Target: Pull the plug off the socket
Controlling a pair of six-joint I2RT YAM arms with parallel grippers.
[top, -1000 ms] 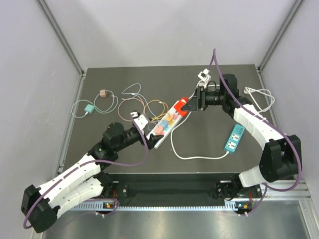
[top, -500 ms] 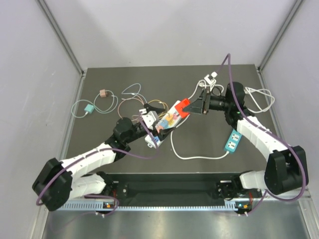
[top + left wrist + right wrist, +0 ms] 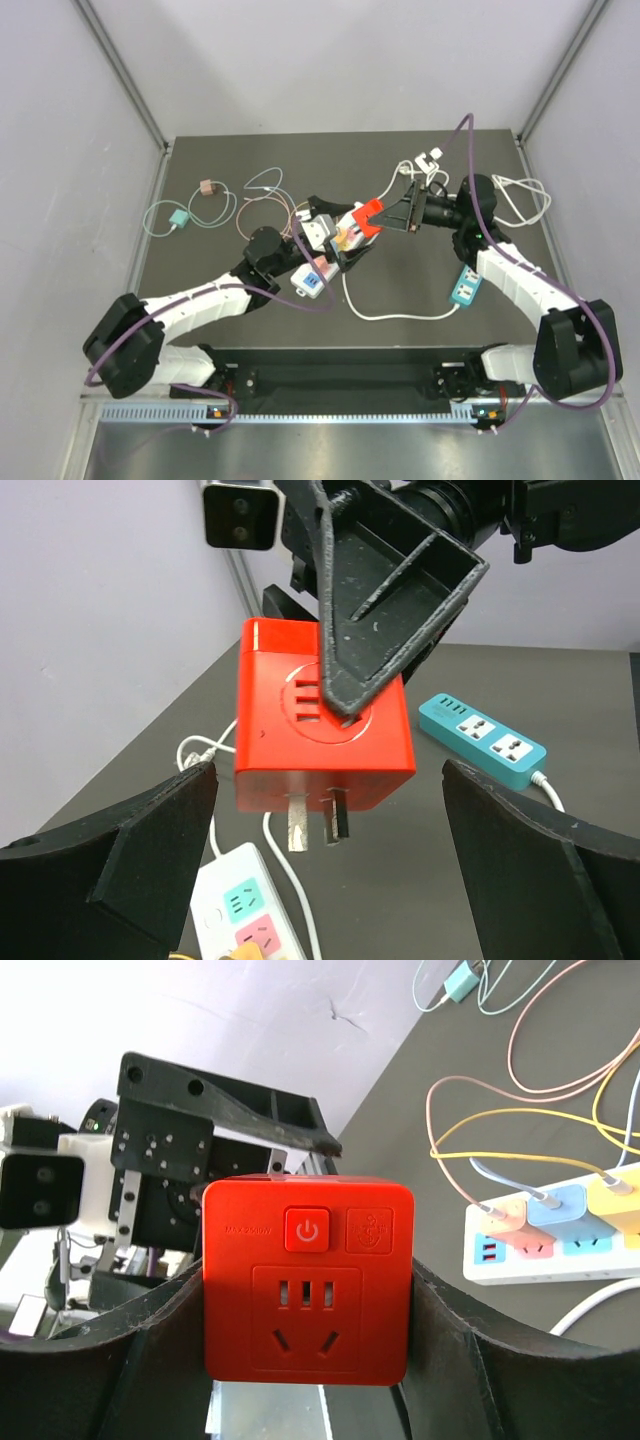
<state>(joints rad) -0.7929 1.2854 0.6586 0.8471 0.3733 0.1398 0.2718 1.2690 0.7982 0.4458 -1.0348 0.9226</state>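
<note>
The red cube plug (image 3: 368,215) is clear of the white power strip (image 3: 308,279) and held in the air, its two metal prongs bare in the left wrist view (image 3: 320,720). My right gripper (image 3: 378,215) is shut on the plug's sides (image 3: 308,1280). My left gripper (image 3: 335,246) is open over the strip's middle, jaws wide apart, facing the plug. The strip shows below it (image 3: 235,905) with pink and teal sockets. In the right wrist view the strip (image 3: 560,1232) carries several small chargers with coloured cables.
A teal power strip (image 3: 469,278) lies at the right, its white cable (image 3: 390,316) looping forward. Small chargers with thin cables (image 3: 178,218) lie at the back left. A white cable coil (image 3: 520,195) and a white adapter (image 3: 430,158) sit at the back right.
My right gripper has lifted the red plug up and away from the white strip. My left arm has reached forward and right along the strip, which has stayed in place.
</note>
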